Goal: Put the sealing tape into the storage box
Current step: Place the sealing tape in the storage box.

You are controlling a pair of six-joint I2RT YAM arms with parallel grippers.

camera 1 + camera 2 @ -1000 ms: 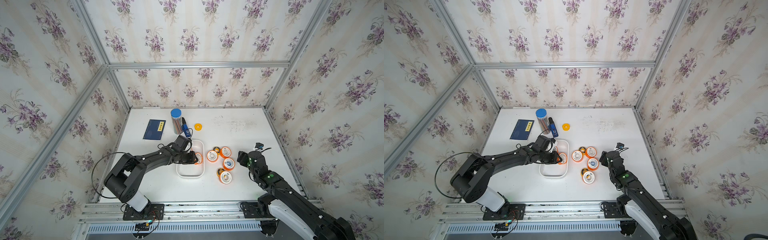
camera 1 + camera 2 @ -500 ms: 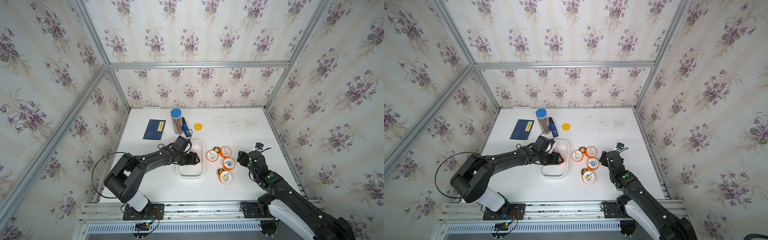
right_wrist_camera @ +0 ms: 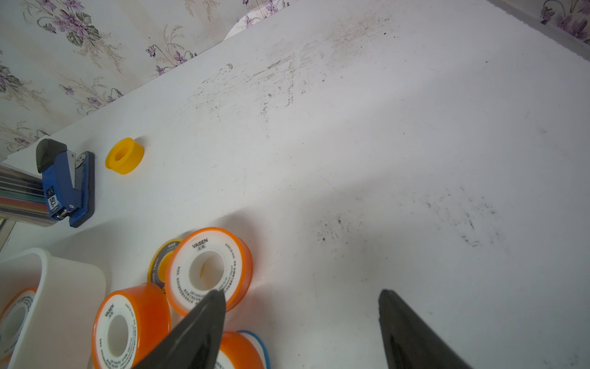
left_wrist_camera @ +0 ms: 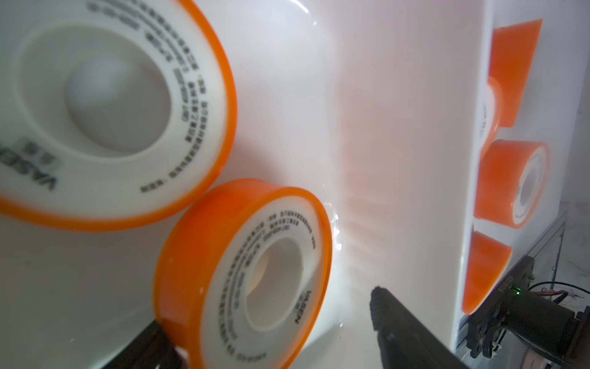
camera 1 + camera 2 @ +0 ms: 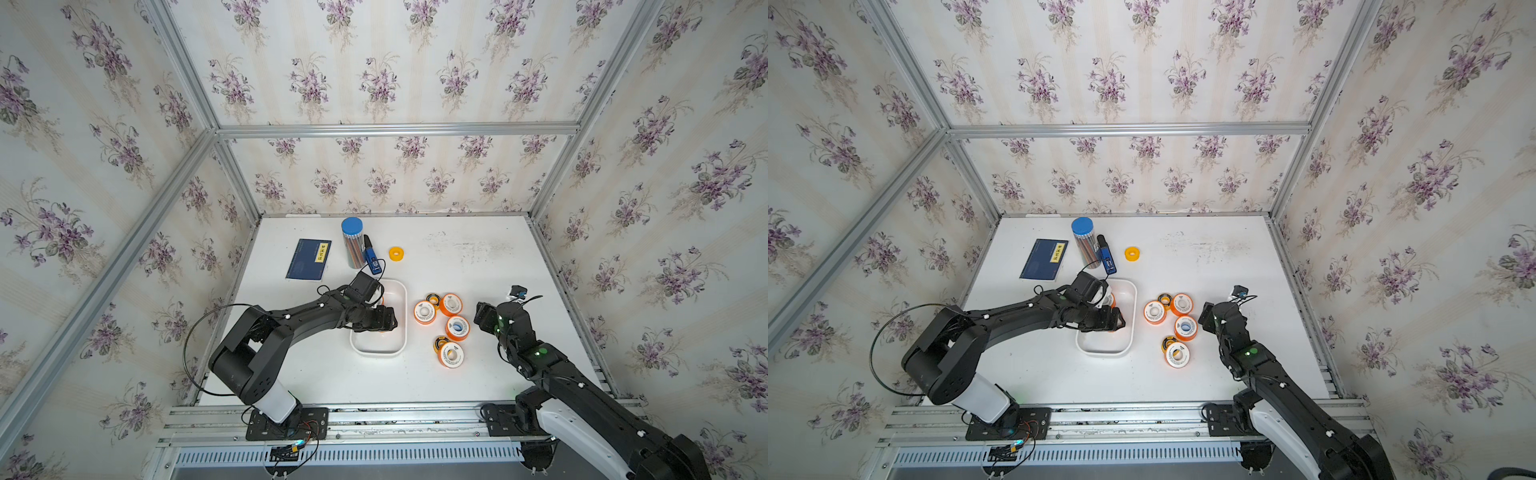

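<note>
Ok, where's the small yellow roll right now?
In both top views the small yellow roll lies beyond the storage box, just right of the blue stapler.

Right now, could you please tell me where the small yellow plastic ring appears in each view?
In a top view: the small yellow plastic ring lies beyond the shallow white storage box, beside the blue stapler.
In a top view: the ring lies beside the stapler.
Left wrist: not in it.
Right wrist: the ring sits near the stapler, not touching.
Shared landmark: the stapler.
</note>
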